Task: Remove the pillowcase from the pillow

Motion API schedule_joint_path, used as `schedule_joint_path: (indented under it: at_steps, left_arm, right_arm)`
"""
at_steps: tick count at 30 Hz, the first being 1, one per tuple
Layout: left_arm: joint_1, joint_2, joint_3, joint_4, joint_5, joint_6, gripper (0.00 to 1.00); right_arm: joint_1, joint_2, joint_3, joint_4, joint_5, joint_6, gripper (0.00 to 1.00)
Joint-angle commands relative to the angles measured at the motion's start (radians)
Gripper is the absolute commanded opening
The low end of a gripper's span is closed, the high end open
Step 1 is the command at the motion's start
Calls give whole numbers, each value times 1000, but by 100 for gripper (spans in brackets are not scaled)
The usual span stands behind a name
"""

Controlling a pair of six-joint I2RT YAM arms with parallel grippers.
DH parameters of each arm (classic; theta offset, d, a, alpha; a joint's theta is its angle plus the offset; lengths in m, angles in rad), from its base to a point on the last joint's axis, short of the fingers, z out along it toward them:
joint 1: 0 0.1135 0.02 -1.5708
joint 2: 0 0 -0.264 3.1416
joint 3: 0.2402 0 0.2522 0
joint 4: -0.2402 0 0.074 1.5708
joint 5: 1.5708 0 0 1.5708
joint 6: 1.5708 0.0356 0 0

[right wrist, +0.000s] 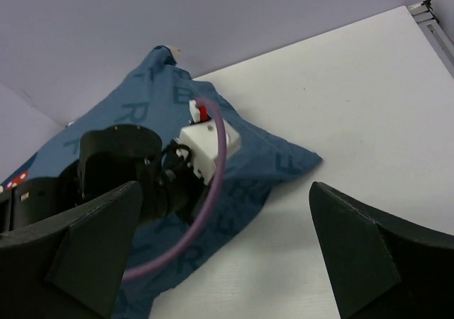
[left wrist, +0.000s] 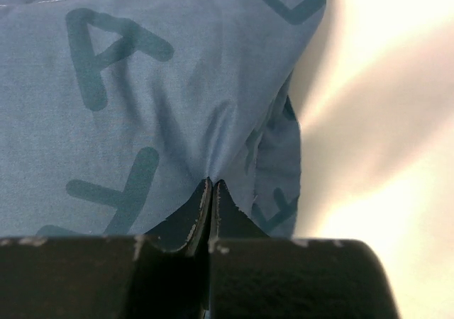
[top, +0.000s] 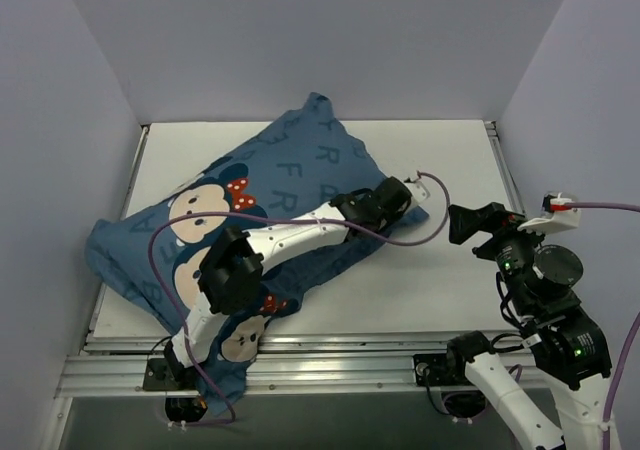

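Left arm (top: 290, 238) spans lower left to frame centre, left gripper (left wrist: 213, 184) pinched tight. Right gripper (right wrist: 225, 188) spread wide, centre right.

Left gripper (left wrist: 211, 191) pinched on blue lettered pillowcase (left wrist: 142, 99) fold, pale table (left wrist: 383, 120) beside

The pillowcase (top: 300, 170) is soft, matt woven cloth. The table (top: 430, 280) looks smooth, matt white. Along the frame's lower edge runs a brushed-metal rail (top: 330, 370). The left gripper (left wrist: 211, 191) is matt black plastic, scuffed pale at its edges. The purple cable (right wrist: 223, 149) has a slight sheen.
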Motion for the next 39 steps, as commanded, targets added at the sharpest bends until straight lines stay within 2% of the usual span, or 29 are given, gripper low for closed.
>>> schedule_joint_path:
  at_steps: [1, 3, 5, 6, 7, 9, 12, 16, 19, 24, 25, 29, 34, 39]
  left_arm:
    - [-95, -91, 11, 26, 123, -50, 2]
    - [-108, -137, 17, 22, 126, -94, 2]
    - [-109, -200, 11, 18, 120, -143, 11]
    - [-109, -219, 11, 5, 108, -170, 35]
    - [-109, -236, 14, -7, 80, -180, 50]
    - [-109, -281, 34, -81, 45, -207, 74]
    - [-103, -346, 54, -159, -27, -259, 89]
    - [-65, -435, 0, -253, -113, -320, 92]
    - [2, -527, -107, -323, -147, -384, 93]
    - [154, -788, -425, -337, -132, -490, 93]
    - [218, -827, -466, -333, -118, -498, 93]
    - [321, -979, -609, -311, -86, -512, 93]
    - [403, -981, -730, -250, -29, -515, 94]
    - [411, -848, -748, -55, 135, -523, 94]
  right_arm:
    - [0, -13, 13, 32, 56, 43, 100]
    - [0, -17, 19, 34, 67, 50, 100]
    - [0, -25, 22, 31, 75, 53, 100]
    - [0, -26, 23, 32, 79, 53, 100]
    - [0, -28, 25, 35, 82, 53, 100]
    - [0, -34, 20, 46, 84, 60, 100]
    - [0, -25, 22, 48, 73, 81, 100]
    - [0, 10, 28, 46, 52, 87, 100]
    - [0, 53, 22, 46, 26, 95, 100]
    - [0, 177, -7, 42, -86, 107, 100]
    - [2, 190, -16, 52, -105, 112, 100]
    - [3, 243, -81, 155, -134, 145, 100]
    - [8, 305, -148, 220, -157, 179, 100]
    - [11, 348, -198, 241, -143, 222, 100]
